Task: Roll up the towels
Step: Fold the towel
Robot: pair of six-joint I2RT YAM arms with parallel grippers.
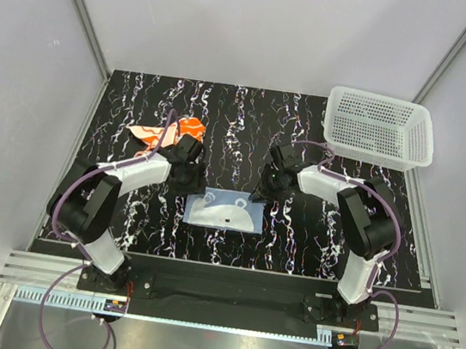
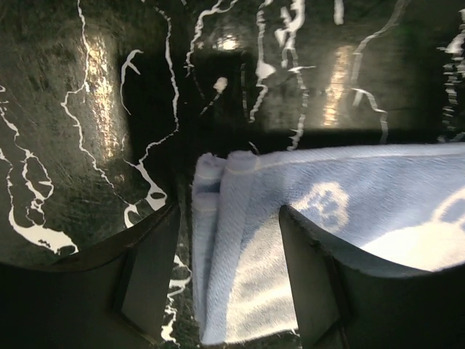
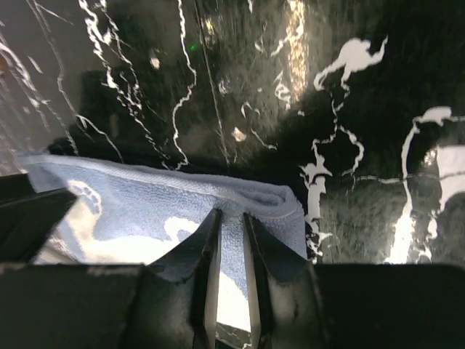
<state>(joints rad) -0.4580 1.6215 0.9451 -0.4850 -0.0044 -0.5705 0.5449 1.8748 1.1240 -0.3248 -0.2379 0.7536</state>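
The rolling looks barely begun, and neither towel is rolled yet. The small light-blue cloth towel with pale white shapes (image 1: 226, 214) lies flat as a folded rectangle on the black, white-veined tabletop (image 1: 250, 116), in the middle near the arms' bases, and no turn of cloth shows along any edge. The bright orange towel with a white swirl pattern (image 1: 192, 125) sits crumpled at the rear left, partly behind the left arm, well apart from the blue one and with no gripper on it. Both arms reach in to the blue towel's far edge. The left gripper (image 2: 229, 218) stands open at the left corner: one finger is over the bare table just beside the layered hem and the other finger (image 2: 312, 283) is above the cloth, so it straddles the edge without holding it. The right gripper (image 3: 231, 218) is at the right corner, its fingers (image 3: 203, 262) nearly together with only a thin slit between them and their tips down at the hem; whether they have caught any cloth I cannot tell. By my reading, both rolls remain to be made, the blue one first. By count there are two towels, two grippers and one white plastic mesh basket (image 1: 376, 147), which stands at the rear right corner.
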